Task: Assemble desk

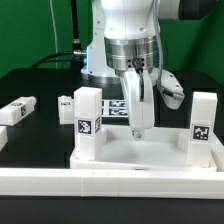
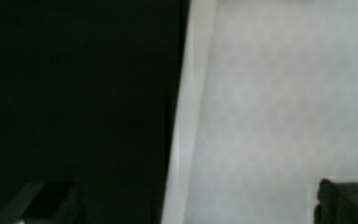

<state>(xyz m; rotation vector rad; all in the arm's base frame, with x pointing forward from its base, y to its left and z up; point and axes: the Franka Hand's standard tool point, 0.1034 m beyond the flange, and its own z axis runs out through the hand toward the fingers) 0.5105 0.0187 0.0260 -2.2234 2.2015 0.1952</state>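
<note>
Exterior view: the claw (image 1: pixel 140 128) hangs tip-down, low over the desk slab (image 1: pixel 120 152), one upright leg (image 1: pixel 88 122) to one side of it, a second leg (image 1: pixel 203 128) to the other; a sideways swing could knock either askew. Wrist view: fingertips (image 2: pixel 345 196) spread wide, nothing between, the slab's edge below the claw; closing here may only scrape the rim

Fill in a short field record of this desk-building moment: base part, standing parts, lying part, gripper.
base: flat white plastic rimmed slab lying on the black table
standing: two white square-section tagged legs at the slab's near corners, on the exterior view's left and right
lying: white tagged leg on the table, exterior view's far left
gripper: open, empty, pointing down low over the slab
</note>
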